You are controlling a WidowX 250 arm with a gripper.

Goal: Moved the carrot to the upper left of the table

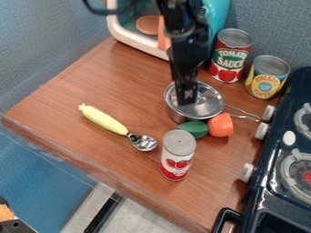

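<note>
Jaws over steel pot (211, 103), can't tell whether clenched or released; carrot (220, 125) just beside pot.

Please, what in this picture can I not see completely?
- Shiny metal pot, camera view: inside partly hidden by the black gripper.
- Orange toy carrot, same view: its green top partly behind the red-white can.
- Turquoise object, same view: cut by top edge; identity unclear.
- Black stove, same view: cut by right edge.

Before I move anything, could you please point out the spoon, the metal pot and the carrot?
Spoon (103, 119): camera view, on its yellow handle.
Metal pot (211, 103): camera view, on the right part of its round body.
Carrot (221, 126): camera view, on its orange part.
</note>
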